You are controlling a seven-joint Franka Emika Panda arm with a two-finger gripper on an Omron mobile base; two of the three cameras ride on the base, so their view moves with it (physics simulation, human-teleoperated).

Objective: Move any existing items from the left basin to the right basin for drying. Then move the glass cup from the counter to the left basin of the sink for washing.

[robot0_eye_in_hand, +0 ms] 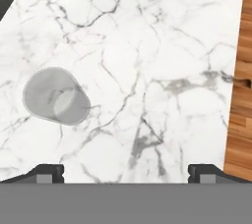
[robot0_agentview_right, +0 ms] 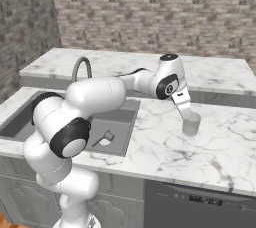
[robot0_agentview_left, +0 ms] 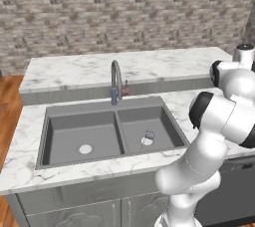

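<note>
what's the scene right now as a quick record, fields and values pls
cup: glass cup upright on the counter, right of the sink
gripper: gripper well above the cup and off to its side, open, nothing held; in the hand view the cup lies off to the left of the fingertips
left basin: no item seen, just the drain
right basin: small item near its drain
faucet: faucet behind the basin divider
task stage: cup not yet grasped
</note>
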